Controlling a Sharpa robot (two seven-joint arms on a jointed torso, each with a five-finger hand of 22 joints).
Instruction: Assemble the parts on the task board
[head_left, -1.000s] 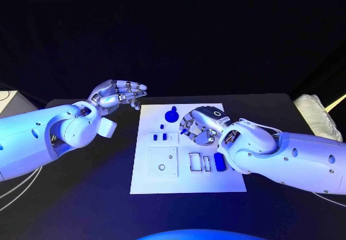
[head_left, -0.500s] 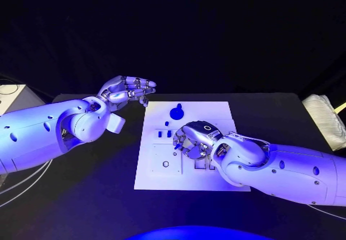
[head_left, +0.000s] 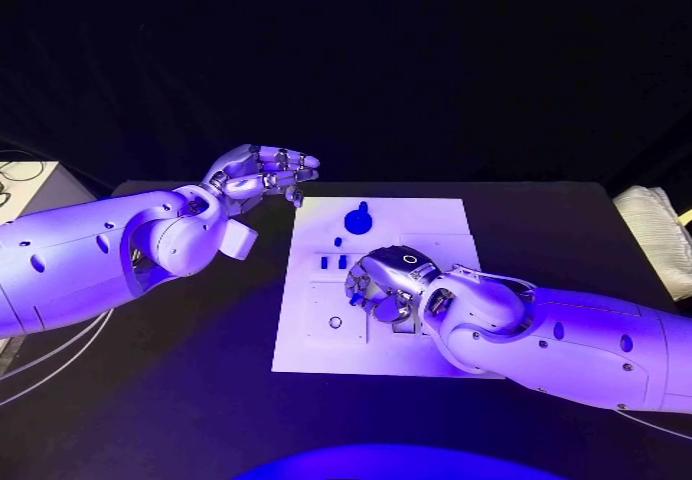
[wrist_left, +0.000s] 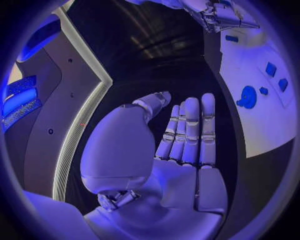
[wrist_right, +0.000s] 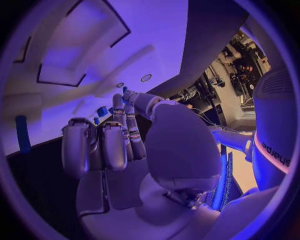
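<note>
White rectangular task board (head_left: 440, 225) we see flat mid-table, round blue knobbed part (head_left: 358, 212) at its far end, small blue parts (head_left: 333, 262) seated mid-board

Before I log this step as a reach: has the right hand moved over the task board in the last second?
Yes. The right hand has moved along the task board, away from the round blue part near the far edge, toward the robot.

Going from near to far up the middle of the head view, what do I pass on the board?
Near edge of the white task board → silver right hand held over the board's middle → small blue oval part → large round blue part near the far edge.
</note>
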